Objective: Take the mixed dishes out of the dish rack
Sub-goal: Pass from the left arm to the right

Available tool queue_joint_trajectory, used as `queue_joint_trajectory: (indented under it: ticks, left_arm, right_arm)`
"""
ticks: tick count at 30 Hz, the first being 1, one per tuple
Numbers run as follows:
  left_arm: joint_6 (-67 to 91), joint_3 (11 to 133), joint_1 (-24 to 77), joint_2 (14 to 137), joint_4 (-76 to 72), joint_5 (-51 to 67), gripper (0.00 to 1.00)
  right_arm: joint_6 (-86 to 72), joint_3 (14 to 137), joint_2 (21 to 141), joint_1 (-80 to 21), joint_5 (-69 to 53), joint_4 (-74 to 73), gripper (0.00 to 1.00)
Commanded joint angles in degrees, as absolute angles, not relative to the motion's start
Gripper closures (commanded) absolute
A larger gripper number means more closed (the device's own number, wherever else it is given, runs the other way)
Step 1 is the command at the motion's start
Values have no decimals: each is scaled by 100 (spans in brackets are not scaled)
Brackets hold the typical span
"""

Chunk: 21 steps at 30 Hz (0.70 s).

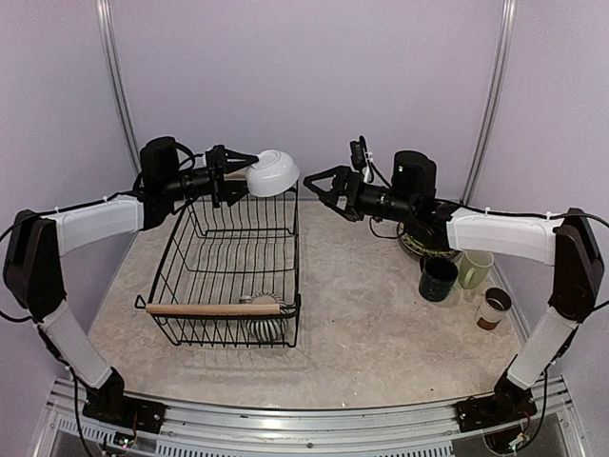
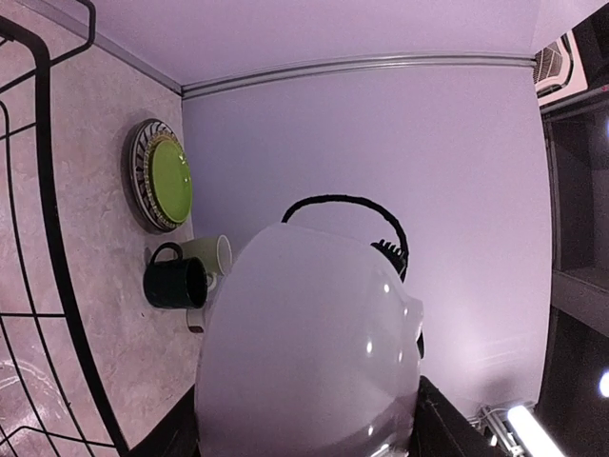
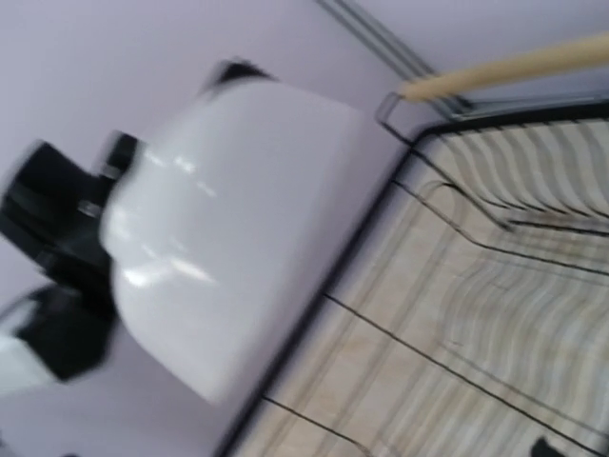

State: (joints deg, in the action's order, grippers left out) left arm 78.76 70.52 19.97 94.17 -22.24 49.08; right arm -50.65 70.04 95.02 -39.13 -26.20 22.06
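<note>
Plates (image 2: 162,181) and mugs (image 1: 438,278) stand right of the rack (image 1: 214,308). The left claw (image 1: 240,175) grasps the white bowl (image 1: 273,171) above the rack's far rim. The right claw (image 1: 319,181) is released and empty. One striped dish (image 1: 266,324) is left inside.

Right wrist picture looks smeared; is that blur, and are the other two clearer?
Right wrist view: yes, motion blur streaks the white bowl and the rack wires. Left wrist view: sharp, small glare spots on the bowl, wall edge bent by the wide lens. Top view: sharp, evenly lit, soft shadows.
</note>
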Motion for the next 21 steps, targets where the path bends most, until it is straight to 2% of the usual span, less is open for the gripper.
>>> queue_joint_trajectory:
  ticks: [1,7,11,18,21]
  left_arm:
    - [8376,6992,2158,9661,-3375,5166,73]
    - [8790,7024,2332,10029,-4495,5349,72]
    - [8946,7066,2429,10251,-4778,5353,72]
    - [9599,6954,2428,10674,-5740,5358,72]
    - [9656,6920,2442,10696,-5794,5370,72]
  right_arm:
    - [-5899,7192,9779,-3987,-3054,3656,1]
    - [-6767,7207,10085,-4001,-3279,4650,3]
    - [-7404,7176,10289,-4035,-3383,5419,18]
    - [-7714,7138,10400,-4047,-3314,5813,28]
    - [-7735,7098,10406,-4042,-3277,5933,36]
